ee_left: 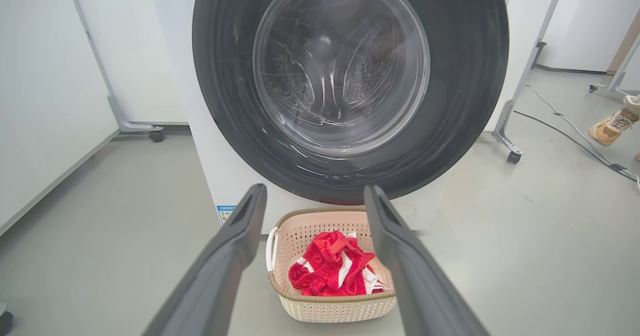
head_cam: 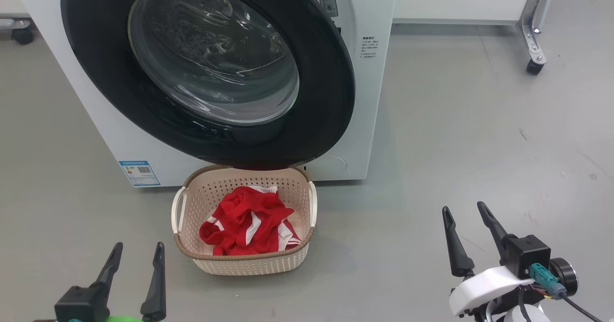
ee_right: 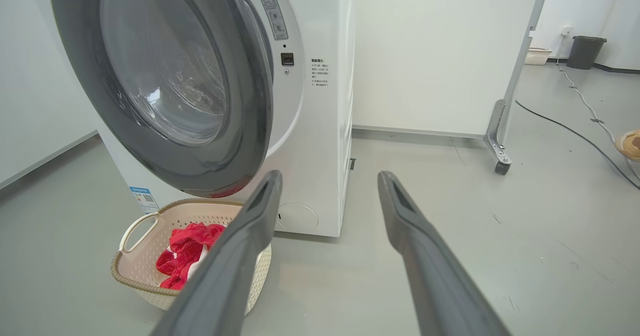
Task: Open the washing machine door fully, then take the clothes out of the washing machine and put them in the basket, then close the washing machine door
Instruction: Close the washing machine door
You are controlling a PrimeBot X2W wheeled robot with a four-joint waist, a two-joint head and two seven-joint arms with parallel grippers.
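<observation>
The washing machine door (head_cam: 213, 53) (ee_left: 345, 65) hangs over the front of the white washing machine (head_cam: 369, 96). In the right wrist view the door (ee_right: 165, 75) stands slightly off the machine (ee_right: 320, 125) at its right edge. Below it on the floor sits the cream basket (head_cam: 249, 264) (ee_left: 340, 308) (ee_right: 130, 281) holding the red clothes (head_cam: 244, 221) (ee_left: 330, 271) (ee_right: 182, 248). My left gripper (head_cam: 139, 246) (ee_left: 315, 188) is open and empty, near the basket's left front. My right gripper (head_cam: 464, 207) (ee_right: 330, 174) is open and empty, well to the basket's right.
Grey floor surrounds the machine. A white panel stands on a castor frame (head_cam: 535, 65) (ee_right: 500, 165) at the back right. A cable (ee_left: 565, 130) runs across the floor, and a person's shoe (ee_left: 610, 125) is at the far right. A dark bin (ee_right: 585, 50) stands by the far wall.
</observation>
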